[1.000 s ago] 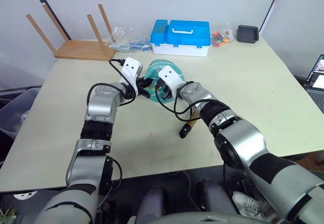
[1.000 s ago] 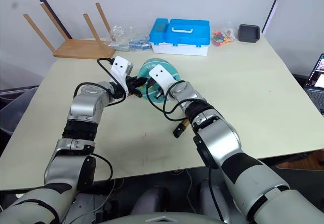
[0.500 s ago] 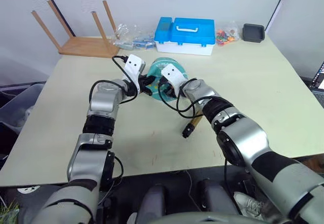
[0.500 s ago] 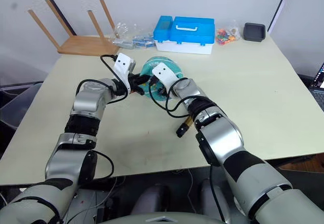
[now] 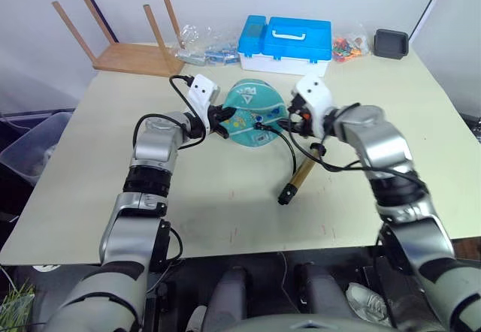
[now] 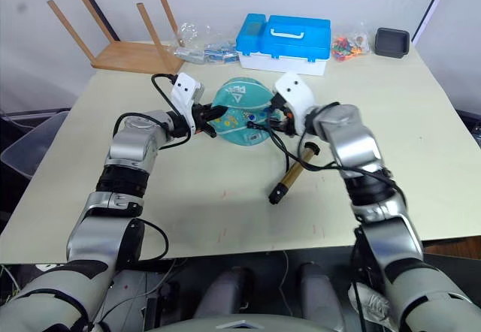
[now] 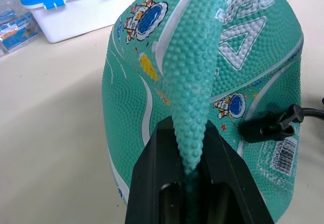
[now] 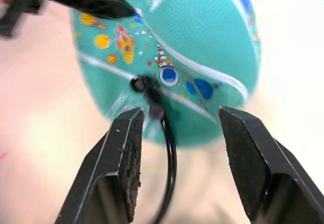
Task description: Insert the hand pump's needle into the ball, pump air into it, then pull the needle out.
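head view, ball: teal ball, partly deflated and flattened, sits mid-table on the pale green table, nearer the far edge than the near one.
head view, left gripper: left gripper at the ball's left side, fingers clenched on a pinched fold of the ball's skin.
head view, right gripper: right gripper just off the ball's right side, fingers spread, holding nothing.
head view, pump: hand pump lies flat on the table right of and nearer than the ball, gold barrel, black ends. Its thin black hose curves up from it to the ball's front-right face, where the end fitting sits against the ball.
head view, background: blue-and-white plastic case at the far edge; overturned wooden stool at far left; clear bags of small items between the two; bag of colourful bits and black tray at far right.
left wrist view, grip: both black fingers closed on a ridge of the pebbled teal skin that stands up between them. White triangle logo on the ball's upper part.
left wrist view, needle end: black hose fitting touching the ball's surface beside a barcode label.
right wrist view, fingers: two black pads wide apart, nothing between them but the hose; not touching the ball.
right wrist view, needle end: fitting seated on the ball at a pale seam line, beside a cartoon print.
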You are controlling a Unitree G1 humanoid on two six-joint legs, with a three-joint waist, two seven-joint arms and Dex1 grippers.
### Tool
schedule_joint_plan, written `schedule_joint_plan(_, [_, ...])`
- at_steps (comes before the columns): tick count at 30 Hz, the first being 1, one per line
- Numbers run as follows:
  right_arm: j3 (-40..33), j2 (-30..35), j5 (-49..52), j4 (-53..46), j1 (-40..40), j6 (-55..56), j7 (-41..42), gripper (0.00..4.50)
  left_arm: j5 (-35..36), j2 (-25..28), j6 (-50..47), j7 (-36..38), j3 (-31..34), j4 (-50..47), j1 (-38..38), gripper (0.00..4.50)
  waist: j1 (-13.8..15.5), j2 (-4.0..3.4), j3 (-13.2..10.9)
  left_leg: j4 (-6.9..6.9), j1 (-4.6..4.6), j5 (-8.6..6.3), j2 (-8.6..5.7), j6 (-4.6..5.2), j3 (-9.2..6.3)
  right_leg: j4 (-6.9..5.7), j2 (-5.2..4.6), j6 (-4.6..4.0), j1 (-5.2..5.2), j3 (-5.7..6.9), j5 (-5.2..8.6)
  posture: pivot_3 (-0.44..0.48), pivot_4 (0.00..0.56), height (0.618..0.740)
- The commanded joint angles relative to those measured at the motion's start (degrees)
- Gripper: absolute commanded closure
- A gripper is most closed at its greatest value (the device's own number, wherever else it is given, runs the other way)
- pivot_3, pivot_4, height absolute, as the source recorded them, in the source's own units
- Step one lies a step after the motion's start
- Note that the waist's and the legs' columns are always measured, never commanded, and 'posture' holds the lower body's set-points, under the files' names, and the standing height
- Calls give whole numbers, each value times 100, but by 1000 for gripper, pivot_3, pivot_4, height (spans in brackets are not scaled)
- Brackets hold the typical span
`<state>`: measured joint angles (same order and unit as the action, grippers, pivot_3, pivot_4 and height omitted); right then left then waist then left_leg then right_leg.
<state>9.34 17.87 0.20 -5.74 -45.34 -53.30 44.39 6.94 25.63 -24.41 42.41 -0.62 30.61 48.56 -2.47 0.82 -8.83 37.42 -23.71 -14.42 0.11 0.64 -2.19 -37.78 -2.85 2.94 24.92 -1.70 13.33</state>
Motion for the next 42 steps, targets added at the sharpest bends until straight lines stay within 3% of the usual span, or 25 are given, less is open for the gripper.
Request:
schedule_joint_plan(1, [-579, 652, 779, -1715, 597, -571, 484, 2069, -73, 53, -97, 29, -77, 110, -32, 4500, 4, 2, -2, 2, -3, 0, 1, 0, 1, 1, 2, -1, -4, 13, 1, 0, 150, 740])
schedule_joint_plan(4, [-1163, 1130, 1419, -2546, 1155, -906, 726, 2069, -107, 42, -89, 7, -99, 186, 45, 4500, -1, 6, -8, 4, 1, 0, 2, 1, 3, 1, 4, -1, -11, 14, 1, 0, 150, 740])
schedule_joint_plan(10, [-2114, 1677, 2258, -3541, 1999, -983, 759, 116, -72, 41, -206, -30, -79, 179, 131, 4500, 14, 12, -12, 8, 2, 1, 2, 1, 5, 1, 6, 0, -16, 16, 1, 0, 150, 740])
schedule_joint_plan(11, [-2214, 1748, 2365, -3657, 2112, -972, 738, 0, -35, 49, -260, -28, -48, 157, 145, 3664, 16, 13, -13, 10, 2, 1, 2, 1, 5, 1, 6, 0, -17, 16, 1, 0, 150, 740])
schedule_joint_plan(12, [-2332, 1803, 2443, -3761, 2237, -952, 713, 0, 15, 105, -350, 10, -3, 81, 163, 3422, 15, 13, -13, 11, 2, 1, 2, 1, 4, 1, 6, 0, -18, 17, 2, 0, 150, 740])
schedule_joint_plan(18, [-3153, 2047, 3026, -4173, 2836, -906, 521, 0, 722, 789, -1532, 749, 408, -914, 102, 553, 14, 32, -40, 16, 0, 1, 4, 1, 3, -2, 9, 0, -18, 19, 2, 0, 150, 740])
schedule_joint_plan(24, [-4061, 2273, 3881, -4499, 3294, -915, 466, 0, 1388, 1556, -2636, 1341, 599, -1782, 48, 553, 47, 46, -68, 17, -3, 1, 4, 1, 4, 3, 5, 1, -19, 20, 2, 0, 150, 740])
schedule_joint_plan(28, [-4670, 2483, 4295, -4660, 3757, -630, 550, 0, 2102, 2136, -3684, 2118, 364, -2517, -31, 553, 60, 49, -77, 25, -4, 1, 5, 1, 2, 0, 5, 1, -23, 23, 3, 0, 150, 740])
schedule_joint_plan(31, [-4864, 2696, 4365, -4611, 4122, -491, 506, 0, 2507, 2194, -4265, 2252, 225, -2953, -14, 553, 69, 53, -84, 35, 0, 1, 7, 1, 1, -2, 6, 2, -33, 26, 3, 0, 150, 740])
schedule_joint_plan(37, [-4941, 3129, 4233, -4427, 4737, -384, 366, 0, 2966, 1398, -5498, 1560, -416, -3963, 247, 553, 154, 62, -98, 92, -2, 0, 11, 2, -1, -9, 10, 10, -57, 27, 2, 0, 150, 740])
schedule_joint_plan(39, [-4921, 3170, 4246, -4400, 4856, -359, 271, 0, 2889, 931, -6231, 1094, -576, -3717, 570, 553, 189, 66, -100, 97, -1, 0, 10, 2, -2, -9, 11, 17, -61, 28, 4, 0, 150, 740])
schedule_joint_plan(42, [-4891, 3214, 4236, -4371, 4984, -293, 156, 0, 2599, 222, -6587, 474, -866, -3040, 954, 553, 188, 66, -100, 99, -1, 0, 7, 3, -6, -9, 11, 17, -66, 30, 3, 0, 150, 740])
